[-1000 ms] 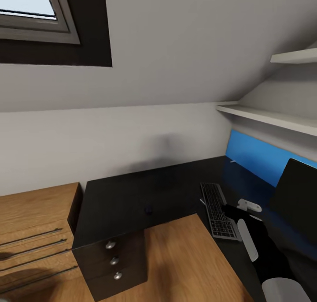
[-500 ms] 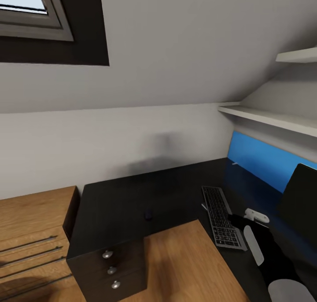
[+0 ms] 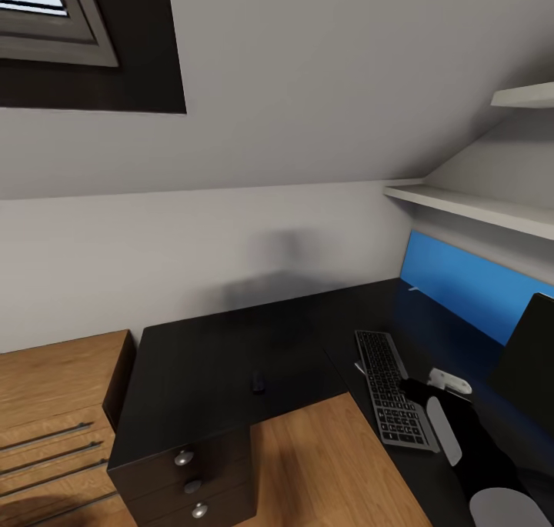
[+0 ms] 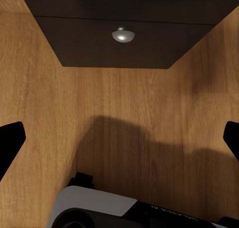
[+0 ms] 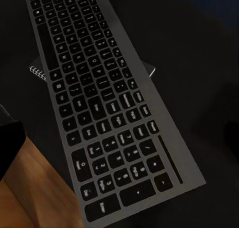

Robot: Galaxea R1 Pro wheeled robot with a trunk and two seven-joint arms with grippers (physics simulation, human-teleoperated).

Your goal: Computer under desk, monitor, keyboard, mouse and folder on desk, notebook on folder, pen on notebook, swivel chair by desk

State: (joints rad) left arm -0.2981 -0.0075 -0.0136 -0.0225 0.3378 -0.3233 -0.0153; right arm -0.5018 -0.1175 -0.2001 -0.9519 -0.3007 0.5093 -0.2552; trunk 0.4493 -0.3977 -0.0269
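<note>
Close-up, the spread right gripper (image 5: 119, 153) reveals a notebook (image 5: 40, 71) under the keyboard (image 5: 107, 101).

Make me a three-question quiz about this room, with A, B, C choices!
1. Where does the slim silver-grey keyboard with dark keys lie?
A. on the glossy black desk
B. on the floor
C. on a shelf

2. How many round silver knobs show on the desk's front?
A. one
B. three
C. five

3. How is the left pincer?
A. wide open
B. shut on a pen
C. shut on a knob

Answers: 1 A, the head view shows it flat on the black top. 2 B, three knobs sit one below another. 3 A, its fingers stand far apart with nothing between.
</note>
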